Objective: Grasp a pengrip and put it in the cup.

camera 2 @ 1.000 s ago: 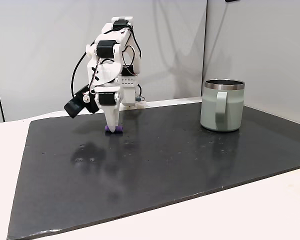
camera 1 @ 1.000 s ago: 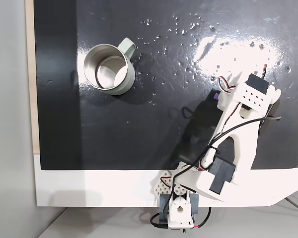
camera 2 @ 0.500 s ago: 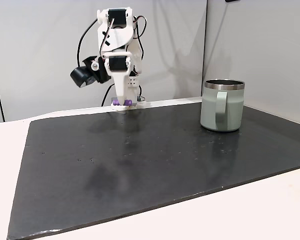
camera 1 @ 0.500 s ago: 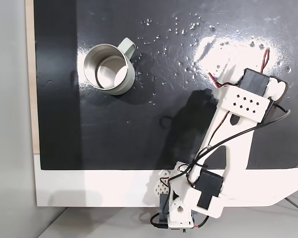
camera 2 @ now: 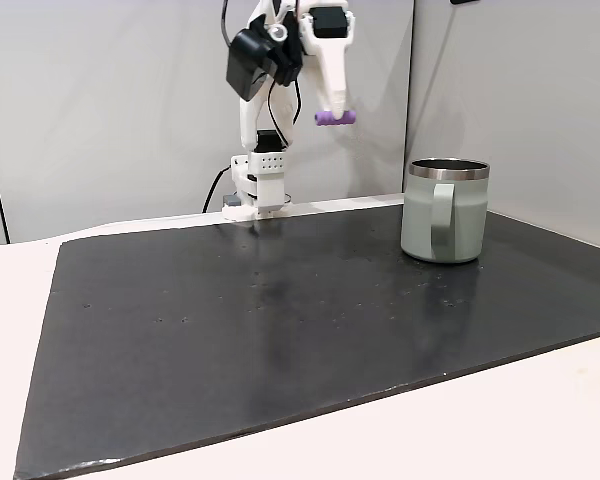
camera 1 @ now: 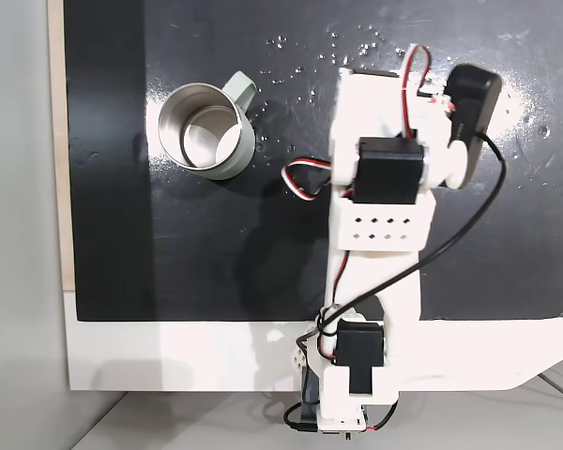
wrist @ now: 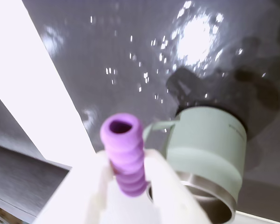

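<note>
Pengrip [camera 2: 334,118] hanging high in air, lying level, clamped between white fingers [camera 2: 329,92], well above black mat [camera 2: 280,330] on bench. In wrist view, fingers [wrist: 170,186] squeezing purple ribbed pengrip [wrist: 125,154] at its lower half, open end pointing toward camera. Grey-green cup [camera 2: 445,211] standing upright on mat, farther right, handle facing camera, apart from pengrip.

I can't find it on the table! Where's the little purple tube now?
The pengrip is pinched in the gripper, high above the mat, left of the cup in that fixed view.
</note>
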You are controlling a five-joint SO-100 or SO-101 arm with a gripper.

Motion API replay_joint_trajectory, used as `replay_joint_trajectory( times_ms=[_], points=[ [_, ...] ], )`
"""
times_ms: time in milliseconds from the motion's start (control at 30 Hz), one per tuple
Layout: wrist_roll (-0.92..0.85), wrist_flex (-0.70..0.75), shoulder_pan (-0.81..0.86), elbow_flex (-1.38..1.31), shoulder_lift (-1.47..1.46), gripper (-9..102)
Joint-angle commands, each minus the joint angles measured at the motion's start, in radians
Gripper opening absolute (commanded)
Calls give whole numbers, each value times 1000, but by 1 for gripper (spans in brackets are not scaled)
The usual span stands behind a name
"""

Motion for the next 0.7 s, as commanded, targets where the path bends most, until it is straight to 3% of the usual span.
replay_joint_trajectory(
  times_ms=[0,300,667],
  points=[
    [-14,8,-100,-112,-11,0],
    [-58,9,-313,-225,-150,0],
    [-77,-15,-448,-279,-325,0]
  ],
)
